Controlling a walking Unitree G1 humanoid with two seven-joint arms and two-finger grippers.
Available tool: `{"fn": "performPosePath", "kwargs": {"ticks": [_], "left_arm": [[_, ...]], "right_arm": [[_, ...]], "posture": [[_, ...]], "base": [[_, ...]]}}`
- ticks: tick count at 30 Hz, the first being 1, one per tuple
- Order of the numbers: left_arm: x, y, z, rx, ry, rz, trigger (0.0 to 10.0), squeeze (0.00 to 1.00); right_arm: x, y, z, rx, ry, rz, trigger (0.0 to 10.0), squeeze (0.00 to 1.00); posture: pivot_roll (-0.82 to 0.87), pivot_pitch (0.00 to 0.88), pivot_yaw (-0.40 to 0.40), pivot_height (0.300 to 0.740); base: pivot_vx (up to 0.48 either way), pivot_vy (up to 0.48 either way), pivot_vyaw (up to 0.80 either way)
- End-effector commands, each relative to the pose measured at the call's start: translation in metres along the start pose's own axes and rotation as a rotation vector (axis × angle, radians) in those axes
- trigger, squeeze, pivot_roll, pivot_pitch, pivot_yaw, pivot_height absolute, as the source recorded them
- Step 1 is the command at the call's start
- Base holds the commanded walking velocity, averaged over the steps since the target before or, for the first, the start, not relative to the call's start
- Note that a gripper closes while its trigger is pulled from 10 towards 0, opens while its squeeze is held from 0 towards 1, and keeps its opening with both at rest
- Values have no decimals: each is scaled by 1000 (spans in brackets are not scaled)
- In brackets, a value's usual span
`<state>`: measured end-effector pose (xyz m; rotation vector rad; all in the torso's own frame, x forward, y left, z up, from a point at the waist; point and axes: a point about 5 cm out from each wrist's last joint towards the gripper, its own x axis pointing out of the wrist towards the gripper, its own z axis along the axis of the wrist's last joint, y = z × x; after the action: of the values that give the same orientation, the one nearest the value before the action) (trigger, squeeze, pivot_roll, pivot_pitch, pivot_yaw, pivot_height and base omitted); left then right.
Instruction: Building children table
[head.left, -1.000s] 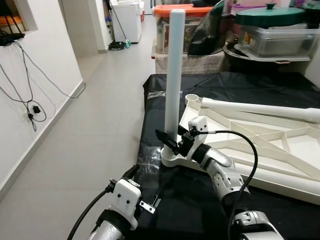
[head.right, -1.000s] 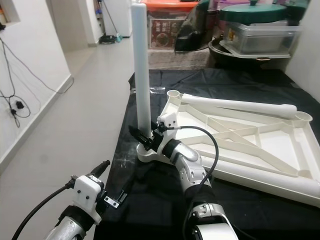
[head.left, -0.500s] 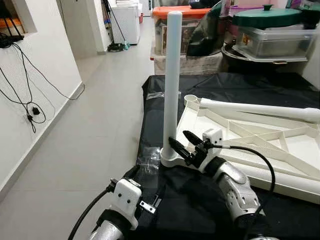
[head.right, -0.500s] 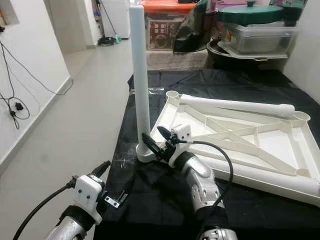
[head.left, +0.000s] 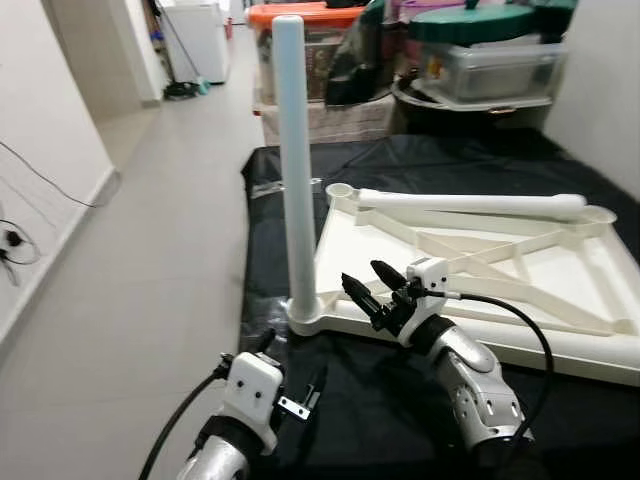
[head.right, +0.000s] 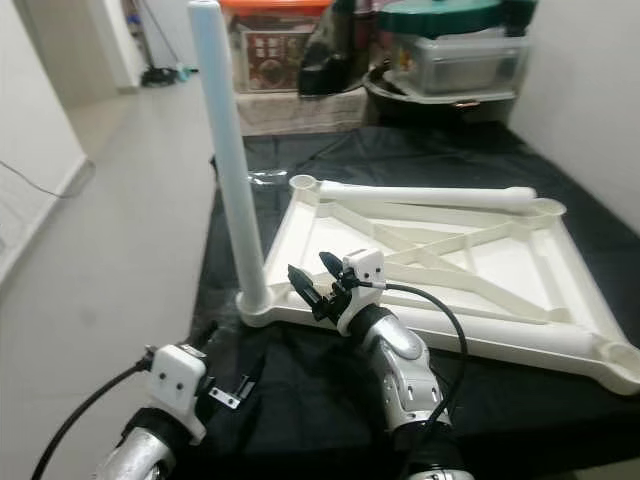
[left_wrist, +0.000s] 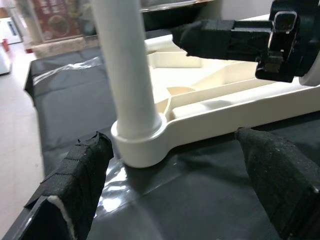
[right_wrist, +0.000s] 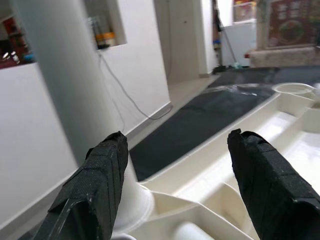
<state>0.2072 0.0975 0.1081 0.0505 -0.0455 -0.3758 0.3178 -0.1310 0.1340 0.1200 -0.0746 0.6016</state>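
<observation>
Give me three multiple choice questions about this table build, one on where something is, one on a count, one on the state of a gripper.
1. Where does the upright leg stand?
A. in a corner socket of the tabletop
B. on the floor
C. across the tabletop's middle

2. How many legs stand upright?
A. one
B. two
C. four

3. What is the right gripper doing?
A. clamped on the upright leg
B. open beside the leg's base, holding nothing
C. shut on a lid

Answers: 1 A, its foot sits in the near corner socket. 2 A, another leg lies flat along the far edge. 3 B, its fingers are spread apart.
</observation>
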Motion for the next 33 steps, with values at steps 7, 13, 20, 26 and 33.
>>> {"fn": "performPosePath", "kwargs": {"ticks": [7,13,20,26,33], "left_arm": [[-1,3,-7,23,46,12,10000,0],[-1,2,-7,27,49,8,10000,0],[-1,2,-10,33,61,11,10000,0],[-1,2,-10,29,63,10,10000,0],[-2,2,-12,28,67,12,10000,0]], "right_arm": [[-3,-13,0,-65,-2,-192,10000,0],[0,-15,2,-70,-9,-226,10000,0],[5,-11,2,-77,-10,-220,10000,0],[9,-8,4,-82,-22,-225,10000,0],[14,-10,6,-85,-26,-220,10000,0]], "posture": [[-19,0,18,740],[-19,0,18,740],[-15,0,15,740],[-16,0,17,740],[-15,0,12,740]], "base": [[0,-283,0],[0,-456,0],[0,-478,0],[0,-470,0],[0,-438,0]]}}
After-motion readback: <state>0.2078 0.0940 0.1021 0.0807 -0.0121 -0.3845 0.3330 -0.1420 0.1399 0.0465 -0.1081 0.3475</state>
